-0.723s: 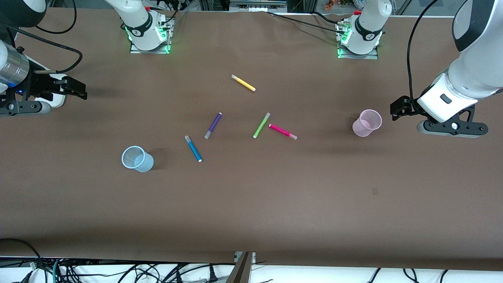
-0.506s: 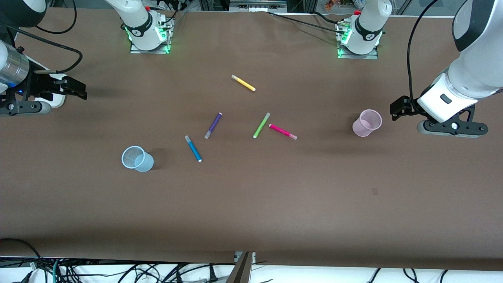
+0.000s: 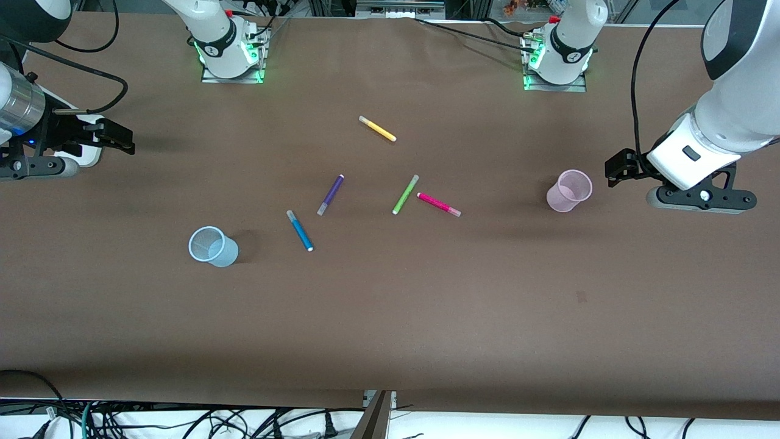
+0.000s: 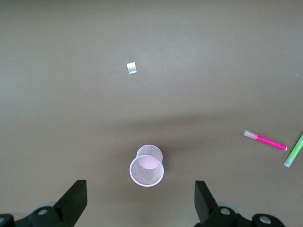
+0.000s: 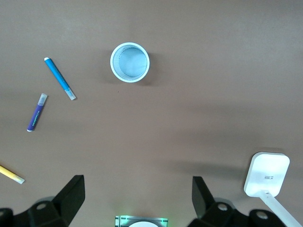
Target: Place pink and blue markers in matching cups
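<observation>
**Both arms wait, markers loose on the table**

The pink marker (image 3: 439,204) lies mid-table beside the lime-green pen (image 3: 405,194), well apart from the pink cup (image 3: 570,191) standing at the left arm's end. The blue marker (image 3: 300,230) lies near the blue cup (image 3: 211,246), toward the right arm's end. The left gripper (image 4: 140,204) hovers above the pink cup, fingers spread wide. The right gripper (image 5: 137,203) hangs over bare table, fingers apart.
</observation>
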`<state>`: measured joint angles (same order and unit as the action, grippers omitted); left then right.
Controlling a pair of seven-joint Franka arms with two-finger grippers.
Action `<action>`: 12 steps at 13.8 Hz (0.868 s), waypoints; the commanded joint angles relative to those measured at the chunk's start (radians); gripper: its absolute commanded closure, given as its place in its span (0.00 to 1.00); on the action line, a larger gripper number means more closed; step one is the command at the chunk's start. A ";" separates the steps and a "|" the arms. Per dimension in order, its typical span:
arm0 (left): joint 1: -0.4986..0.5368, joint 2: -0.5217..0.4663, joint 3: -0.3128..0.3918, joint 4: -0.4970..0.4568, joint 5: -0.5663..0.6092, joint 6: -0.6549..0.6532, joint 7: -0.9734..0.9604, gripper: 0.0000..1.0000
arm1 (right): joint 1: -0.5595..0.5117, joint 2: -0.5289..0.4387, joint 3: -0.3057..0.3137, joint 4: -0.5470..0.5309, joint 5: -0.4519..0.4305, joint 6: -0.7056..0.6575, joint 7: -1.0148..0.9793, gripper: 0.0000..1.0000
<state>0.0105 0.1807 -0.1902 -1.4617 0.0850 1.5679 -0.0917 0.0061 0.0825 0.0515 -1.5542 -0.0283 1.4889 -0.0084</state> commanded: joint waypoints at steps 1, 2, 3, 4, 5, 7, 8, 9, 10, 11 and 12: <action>-0.003 0.003 -0.003 0.011 0.019 -0.012 0.007 0.00 | -0.005 0.010 0.002 0.025 0.002 -0.006 -0.005 0.00; -0.003 0.003 -0.003 0.011 0.019 -0.012 0.007 0.00 | -0.005 0.010 0.002 0.025 0.002 -0.006 -0.005 0.00; -0.003 0.003 -0.003 0.011 0.019 -0.012 0.006 0.00 | -0.005 0.010 0.002 0.025 0.001 -0.006 -0.005 0.00; -0.003 0.003 -0.003 0.011 0.019 -0.012 0.006 0.00 | -0.005 0.010 0.002 0.025 0.002 -0.006 -0.005 0.00; -0.003 0.003 -0.003 0.009 0.019 -0.012 0.006 0.00 | -0.005 0.010 0.002 0.025 0.002 -0.006 -0.005 0.00; -0.006 0.005 -0.003 0.006 0.012 -0.014 -0.008 0.00 | -0.005 0.010 0.002 0.025 0.001 -0.006 -0.005 0.00; -0.015 0.005 -0.006 0.001 0.015 -0.016 -0.037 0.00 | -0.005 0.010 0.002 0.025 0.002 -0.004 -0.005 0.00; -0.024 0.005 -0.009 -0.002 0.012 -0.016 -0.072 0.00 | -0.005 0.010 0.002 0.025 0.002 -0.004 -0.005 0.00; -0.033 0.005 -0.012 -0.002 0.012 -0.017 -0.110 0.00 | -0.005 0.010 0.002 0.025 0.001 -0.004 -0.005 0.00; -0.049 0.005 -0.017 -0.008 0.012 -0.019 -0.170 0.00 | -0.005 0.010 0.002 0.025 0.002 -0.004 -0.005 0.00; -0.062 0.005 -0.018 -0.012 0.012 -0.022 -0.234 0.00 | -0.005 0.010 0.002 0.025 0.002 -0.004 -0.005 0.00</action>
<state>-0.0232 0.1843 -0.2028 -1.4703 0.0849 1.5614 -0.2232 0.0060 0.0825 0.0515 -1.5541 -0.0283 1.4899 -0.0084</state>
